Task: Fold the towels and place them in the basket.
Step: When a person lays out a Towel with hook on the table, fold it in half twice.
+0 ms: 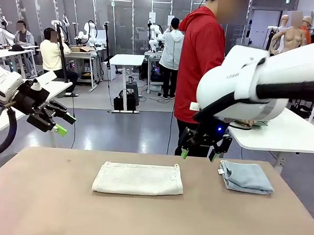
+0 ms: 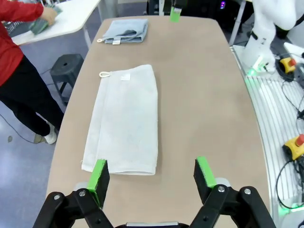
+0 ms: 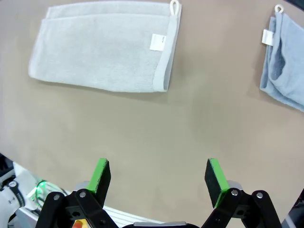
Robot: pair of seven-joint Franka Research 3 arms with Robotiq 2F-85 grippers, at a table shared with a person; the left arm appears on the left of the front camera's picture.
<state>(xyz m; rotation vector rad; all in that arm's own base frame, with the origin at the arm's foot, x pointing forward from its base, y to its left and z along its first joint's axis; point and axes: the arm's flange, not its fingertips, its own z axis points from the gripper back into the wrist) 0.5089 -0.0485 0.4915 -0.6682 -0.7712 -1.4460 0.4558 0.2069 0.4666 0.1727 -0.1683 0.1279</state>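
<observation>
Tan table, cream towel long axis left-right, loop toward blue towel, both arms' jaws wide.

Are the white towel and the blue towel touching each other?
Apart. The front view shows a strip of bare table between the white towel and the blue towel.

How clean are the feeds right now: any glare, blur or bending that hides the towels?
Front view: even light, no glare; the right arm looms near the lens, yet the cream towel and blue towel are sharp. Left wrist view: the table looks bowed at its edges by the wide lens; both towels clear. Right wrist view: flat light, no glare, the blue towel cut by the frame edge.
</observation>
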